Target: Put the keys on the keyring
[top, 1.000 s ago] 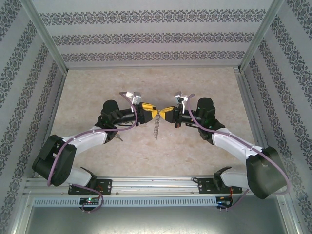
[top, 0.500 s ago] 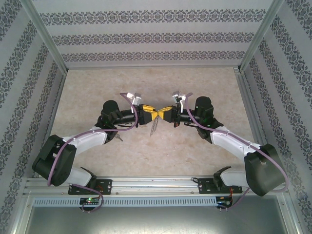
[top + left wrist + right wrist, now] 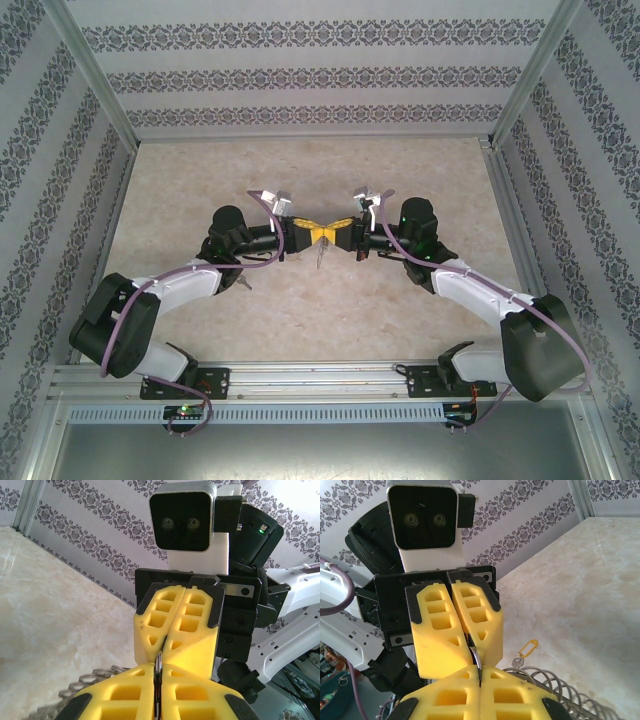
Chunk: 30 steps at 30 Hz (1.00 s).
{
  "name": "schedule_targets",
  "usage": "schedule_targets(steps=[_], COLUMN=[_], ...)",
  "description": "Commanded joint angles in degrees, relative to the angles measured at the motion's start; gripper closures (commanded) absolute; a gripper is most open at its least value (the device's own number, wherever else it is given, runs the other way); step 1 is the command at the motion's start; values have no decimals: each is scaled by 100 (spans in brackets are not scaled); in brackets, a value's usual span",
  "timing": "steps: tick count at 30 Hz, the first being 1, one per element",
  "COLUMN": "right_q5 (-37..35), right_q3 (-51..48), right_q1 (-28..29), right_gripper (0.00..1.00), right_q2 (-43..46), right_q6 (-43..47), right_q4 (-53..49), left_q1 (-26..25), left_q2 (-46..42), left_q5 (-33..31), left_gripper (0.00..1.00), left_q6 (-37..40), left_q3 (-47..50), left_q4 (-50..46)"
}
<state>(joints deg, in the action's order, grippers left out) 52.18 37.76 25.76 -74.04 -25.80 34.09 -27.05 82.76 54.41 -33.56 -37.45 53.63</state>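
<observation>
Top external: left hand (image 3: 316, 233) now clamps the keyring (image 3: 158, 666).

— What is the worktop (image 3: 320, 330) like?
— Pale beige, marbled and glossy, with patterned walls (image 3: 320, 75) on three sides.
— What lies on it?
— A tiny key (image 3: 525, 649) with a yellow end, flat on the surface, well apart from the walls.

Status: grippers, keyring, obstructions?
Left gripper and right gripper shut, tip to tip. Both pinch the grey metal keyring loop; its silvery chain hangs below. Nothing blocking.
</observation>
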Motion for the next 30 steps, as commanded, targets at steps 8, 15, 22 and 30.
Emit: schedule_targets(steps=[8, 15, 22, 30], right_q5=[18, -568, -2039, -2625], right_q3=[108, -293, -916, -837], right_q1=[-51, -579, -761, -824], right_gripper=[87, 39, 2, 2], right_q2=[22, 750, 1470, 1533], right_q6=[30, 69, 57, -267], right_q4=[79, -346, -639, -1262], left_q1=[-83, -86, -81, -91], left_q2=[115, -37, -317, -676], left_q5=[229, 25, -303, -944], left_gripper=[100, 100, 100, 100], left_q6=[-51, 497, 1208, 2314], left_q3=[-84, 18, 117, 437], left_q4=[722, 559, 81, -39])
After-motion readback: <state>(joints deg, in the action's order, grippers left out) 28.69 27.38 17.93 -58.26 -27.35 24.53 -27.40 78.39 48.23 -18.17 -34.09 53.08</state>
